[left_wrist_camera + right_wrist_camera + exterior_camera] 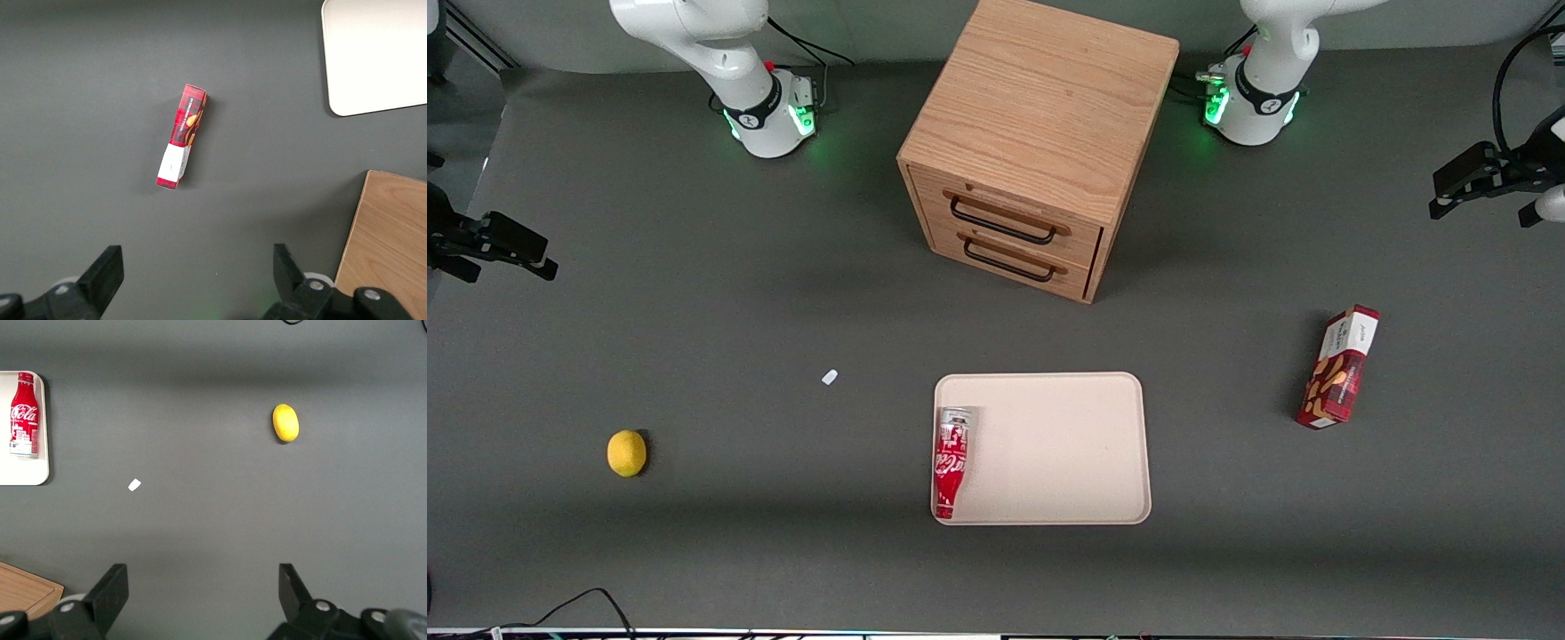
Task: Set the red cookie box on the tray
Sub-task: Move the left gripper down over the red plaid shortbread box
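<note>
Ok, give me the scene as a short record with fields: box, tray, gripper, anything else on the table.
box: red cookie box lying on the table, toward the working arm's end, apart from the tray
tray: beige tray, cola bottle lying in it
gripper: left gripper open, above the table, holding nothing
other: wooden cabinet, lemon
</note>
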`<state>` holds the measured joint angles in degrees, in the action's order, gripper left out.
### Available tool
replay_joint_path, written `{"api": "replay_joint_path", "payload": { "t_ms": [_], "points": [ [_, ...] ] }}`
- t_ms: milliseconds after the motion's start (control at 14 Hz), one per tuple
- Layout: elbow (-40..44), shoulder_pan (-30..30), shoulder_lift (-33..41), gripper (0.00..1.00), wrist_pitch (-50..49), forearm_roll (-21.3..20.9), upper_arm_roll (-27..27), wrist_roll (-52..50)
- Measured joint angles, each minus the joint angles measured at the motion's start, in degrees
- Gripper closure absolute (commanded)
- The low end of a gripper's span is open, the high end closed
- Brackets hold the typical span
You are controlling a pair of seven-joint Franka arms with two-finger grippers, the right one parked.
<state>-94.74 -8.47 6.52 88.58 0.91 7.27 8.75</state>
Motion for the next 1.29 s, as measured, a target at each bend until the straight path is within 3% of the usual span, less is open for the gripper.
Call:
{"api": "replay_joint_path", "payload": {
  "t_ms": [643, 1286],
  "points": [
    [-3.1, -0.1, -3.3, 0.0, 4.6, -1.7, -0.1, 0.2],
    [-21.3, -0.9, -12.7, 0.0, 34.8, -6.3, -2.0, 10.5]
  ]
}}
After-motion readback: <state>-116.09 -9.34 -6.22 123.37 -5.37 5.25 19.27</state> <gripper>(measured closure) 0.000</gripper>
